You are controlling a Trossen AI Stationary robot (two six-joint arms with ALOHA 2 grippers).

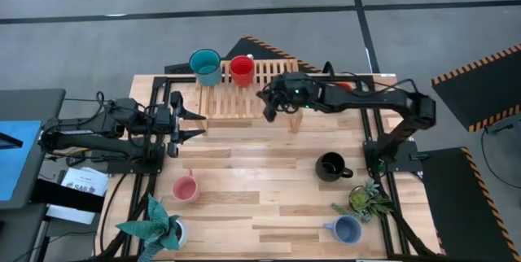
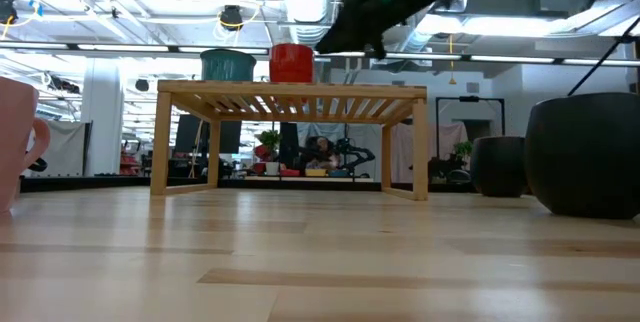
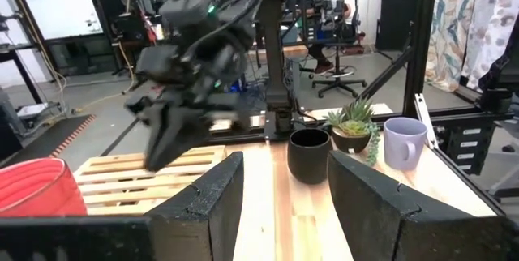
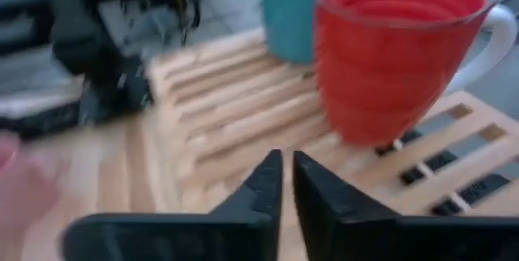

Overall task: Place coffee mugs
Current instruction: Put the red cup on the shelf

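right gripper [image 1: 269, 109] over the slatted rack [image 1: 244, 99] — empty
jaws nearly together near the red mug [image 1: 242, 69]; left gripper [image 1: 195, 124] waits, jaws apart.

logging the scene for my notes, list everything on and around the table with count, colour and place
teal mug: 1, teal, on rack, far left corner
red mug: 1, red, on rack beside teal mug
wooden rack: 1, pale slatted wood, table's far edge
pink mug: 1, pink, table left
black mug: 1, black, table right
blue mug: 1, pale blue, near right corner
potted plants: 2, green, near corners
left hand: open, left of rack
right hand: nearly closed, empty, above rack
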